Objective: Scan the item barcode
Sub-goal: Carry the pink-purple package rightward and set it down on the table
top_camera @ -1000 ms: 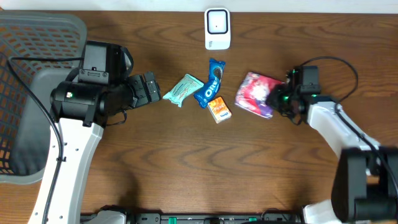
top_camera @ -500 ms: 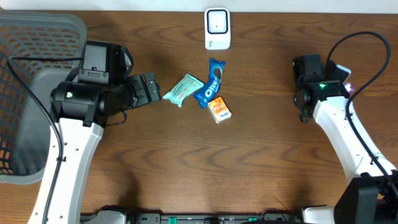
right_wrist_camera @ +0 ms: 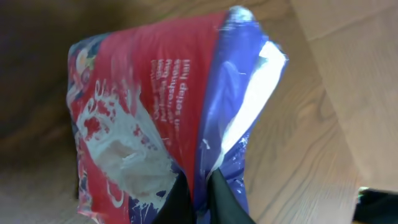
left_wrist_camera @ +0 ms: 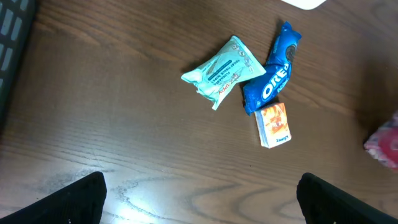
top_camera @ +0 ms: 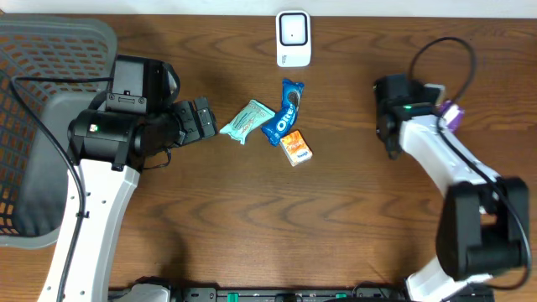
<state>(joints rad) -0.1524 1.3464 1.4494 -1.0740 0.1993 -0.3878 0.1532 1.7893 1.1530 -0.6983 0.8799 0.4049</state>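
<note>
So the right end effector (right_wrist_camera: 198, 198) is clamped on the edge of the crinkly red-and-blue plastic snack bag (right_wrist_camera: 143, 106), held over the brown wooden worktop (top_camera: 336, 226) well right of the white boxy scanner (top_camera: 293, 38); looks like the turning-over step; can't spot the barcode, so next it probably needs laying back on the worktop, barcode up; the left end effector (left_wrist_camera: 199, 208) hangs wide apart, empty, near the blue Oreo packet (left_wrist_camera: 272, 78).

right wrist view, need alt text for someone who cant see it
A crinkly red, white and blue-purple plastic packet fills most of the frame, its lower edge pinched between the two dark fingers of the right end effector. Behind it is a blurred brown wooden table.
</note>
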